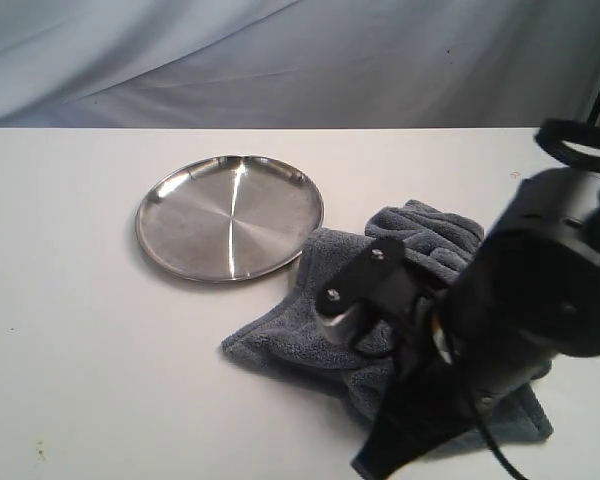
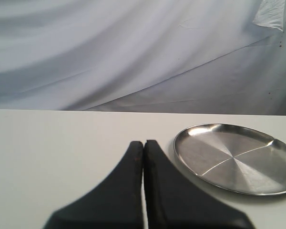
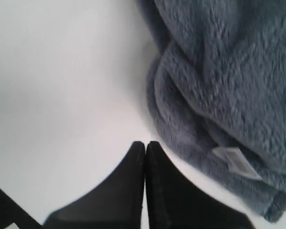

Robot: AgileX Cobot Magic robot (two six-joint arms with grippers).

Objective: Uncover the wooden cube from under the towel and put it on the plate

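The blue-grey towel (image 1: 305, 330) lies bunched on the white table, just right of the silver plate (image 1: 230, 215). No wooden cube shows in any view; the towel's folds and my right arm hide whatever lies beneath. My right gripper (image 1: 366, 466) hangs over the towel's near edge. In the right wrist view this gripper (image 3: 145, 144) is shut and empty above bare table, beside the towel (image 3: 219, 71) and its white label (image 3: 233, 161). My left gripper (image 2: 143, 143) is shut with nothing in it, well above the table beside the plate (image 2: 236, 160). It is out of the exterior view.
A pale draped cloth (image 1: 300, 60) forms the backdrop behind the table's far edge. The bulky black right arm (image 1: 540, 280) covers much of the towel's right side. White tabletop (image 1: 90, 350) extends left of the towel and plate.
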